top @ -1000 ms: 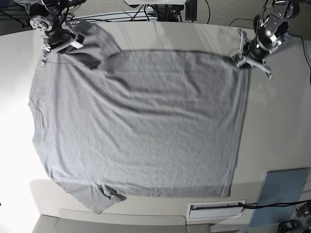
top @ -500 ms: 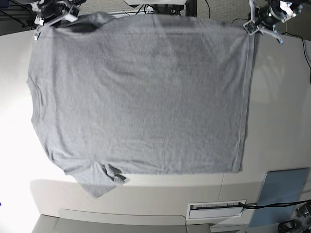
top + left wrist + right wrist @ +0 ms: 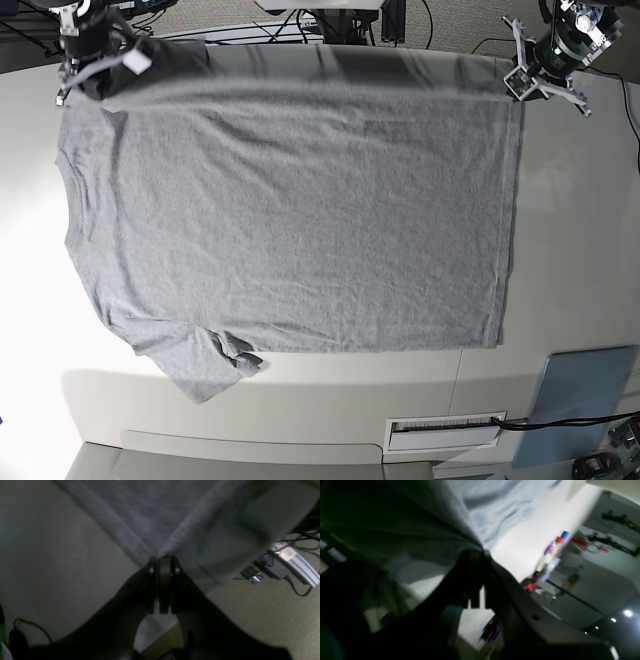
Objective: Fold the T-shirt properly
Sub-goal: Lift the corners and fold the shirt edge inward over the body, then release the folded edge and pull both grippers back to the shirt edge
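T-shirt shifted toward arms' side

dim, motion-blurred wrist views; brighter base

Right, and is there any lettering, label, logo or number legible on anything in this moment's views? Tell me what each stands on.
No text can be read in any view.
White label on the grey box by the cables: marks too small and blurred to read.
T-shirt: no lettering on the side facing up.
Blue-grey panel: no text visible.
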